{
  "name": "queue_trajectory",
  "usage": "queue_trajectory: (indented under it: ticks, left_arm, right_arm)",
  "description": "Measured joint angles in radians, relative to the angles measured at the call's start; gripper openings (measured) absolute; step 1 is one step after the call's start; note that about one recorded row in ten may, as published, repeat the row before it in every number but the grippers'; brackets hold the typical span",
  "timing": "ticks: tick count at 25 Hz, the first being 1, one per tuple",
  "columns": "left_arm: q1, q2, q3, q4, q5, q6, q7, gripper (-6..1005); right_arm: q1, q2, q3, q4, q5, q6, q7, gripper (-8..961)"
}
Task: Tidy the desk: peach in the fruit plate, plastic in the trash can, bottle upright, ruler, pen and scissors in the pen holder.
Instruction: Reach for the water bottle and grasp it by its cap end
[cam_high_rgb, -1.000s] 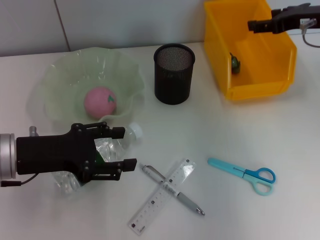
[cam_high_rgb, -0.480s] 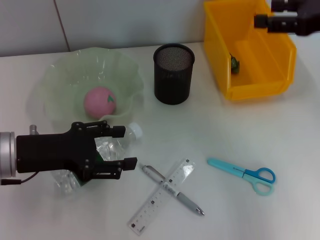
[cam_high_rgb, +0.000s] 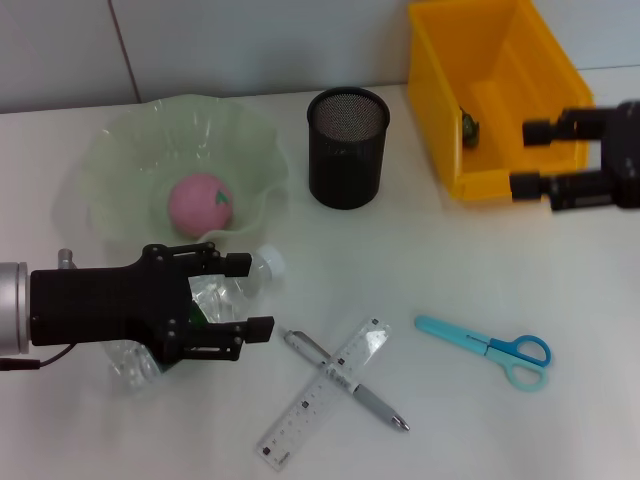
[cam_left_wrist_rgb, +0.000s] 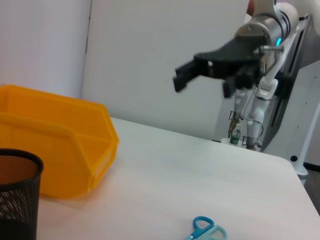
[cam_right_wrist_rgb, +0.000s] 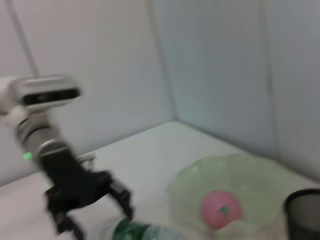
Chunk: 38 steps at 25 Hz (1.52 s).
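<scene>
The clear plastic bottle (cam_high_rgb: 205, 305) lies on its side by the green fruit plate (cam_high_rgb: 120, 160), which holds the pink peach (cam_high_rgb: 200, 203). The left gripper (cam_high_rgb: 245, 297) straddles the bottle, fingers spread. The right gripper (cam_high_rgb: 530, 160), fingers apart, hovers before the yellow bin (cam_high_rgb: 540, 110). The mesh pen holder (cam_high_rgb: 347, 147) appears empty; ruler (cam_high_rgb: 320, 405), pen (cam_high_rgb: 345, 380) and scissors (cam_high_rgb: 485, 347) lie on the desk.

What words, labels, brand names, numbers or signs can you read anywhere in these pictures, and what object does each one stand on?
Ruler: printed scale marks and numbers, too small to read.
Bottle: a green label shows, with no legible text.
Pen: a pale band, no legible text.
Nothing readable shows on the scissors, pen holder or trash can.
</scene>
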Motion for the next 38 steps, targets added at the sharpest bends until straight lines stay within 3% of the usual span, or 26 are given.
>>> queue_trajectory:
  ticks: [10, 19, 38]
  left_arm:
    - [-0.014, 0.000, 0.000, 0.000, 0.000, 0.017, -0.017, 735]
    - [-0.022, 0.002, 0.000, -0.007, 0.000, 0.027, -0.025, 731]
    - [-0.035, 0.000, 0.003, -0.012, 0.017, 0.020, -0.042, 723]
  right_arm:
    - [0.006, -0.006, -0.005, 0.165, -0.116, -0.082, -0.134, 785]
    - [0.037, -0.020, -0.006, 0.392, -0.189, 0.024, -0.311, 784]
    - [0.044, -0.014, 0.003, 0.425, -0.198, 0.051, -0.366, 784]
